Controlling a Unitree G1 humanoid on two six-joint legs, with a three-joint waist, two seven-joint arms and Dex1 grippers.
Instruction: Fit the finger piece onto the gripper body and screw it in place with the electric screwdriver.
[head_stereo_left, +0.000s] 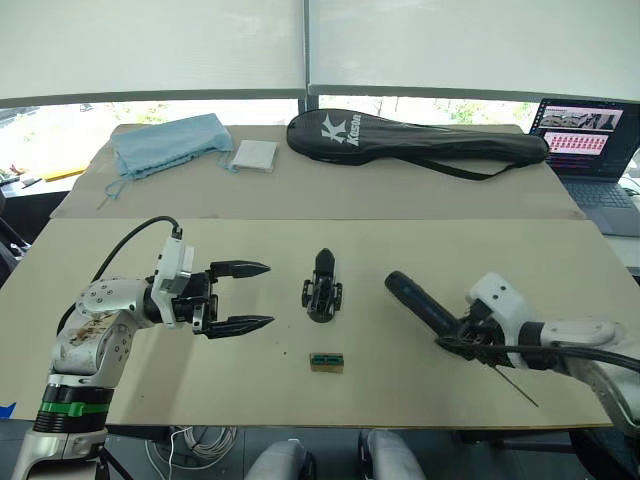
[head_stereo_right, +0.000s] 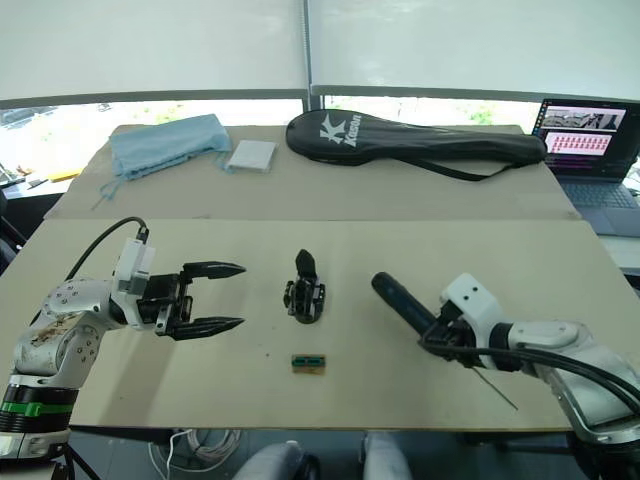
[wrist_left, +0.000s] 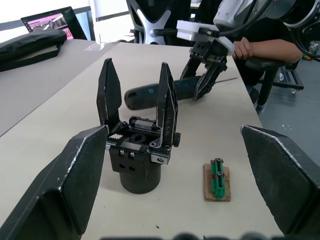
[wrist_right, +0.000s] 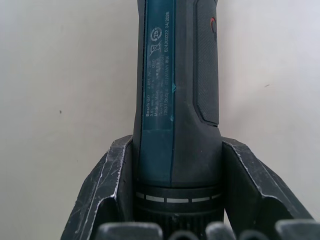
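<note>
The gripper body (head_stereo_left: 322, 290) stood upright on the table (head_stereo_left: 250, 390), two fingers pointing up; left of it hovered the left gripper (head_stereo_left: 240, 296), jaws spread and empty; right of it the right gripper (head_stereo_left: 462, 338) clamped the electric screwdriver (head_stereo_left: 425, 306).

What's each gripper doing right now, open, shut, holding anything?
Left gripper: open, empty, beside the gripper body.
Right gripper: shut on the electric screwdriver.

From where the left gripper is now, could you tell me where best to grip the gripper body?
Probably the round black base of the gripper body, below its two upright fingers. The open left gripper already faces it, so come straight in from that side, low, closing across the cylinder.
</note>
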